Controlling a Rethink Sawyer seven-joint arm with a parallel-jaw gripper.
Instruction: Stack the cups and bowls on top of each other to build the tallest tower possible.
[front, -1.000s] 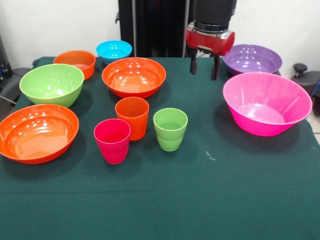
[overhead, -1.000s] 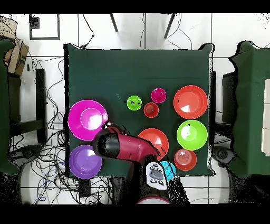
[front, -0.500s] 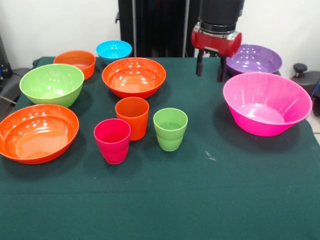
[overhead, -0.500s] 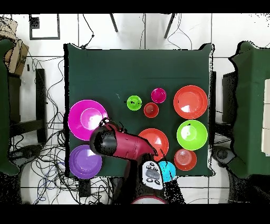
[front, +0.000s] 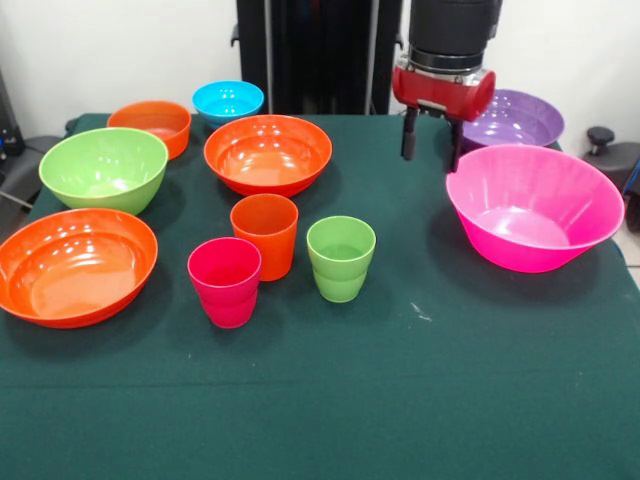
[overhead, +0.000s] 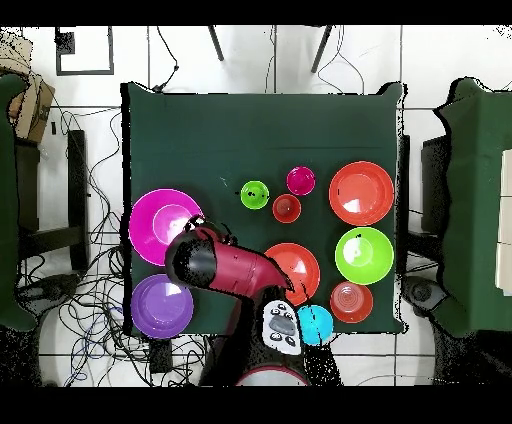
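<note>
Two gripper fingers, parted and holding nothing, hang seemingly just beside the pink bowl rim; open green table lies nearer the camera.

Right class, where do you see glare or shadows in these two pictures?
Front view: bright glare streaks inside the near orange bowl and the pink bowl; soft shadows lie on the cloth beside the cups. Overhead view: light looks flat, with a pale patch in the pink bowl's middle.

Purple bowl partly behind the claw (arm cropped above)
</note>
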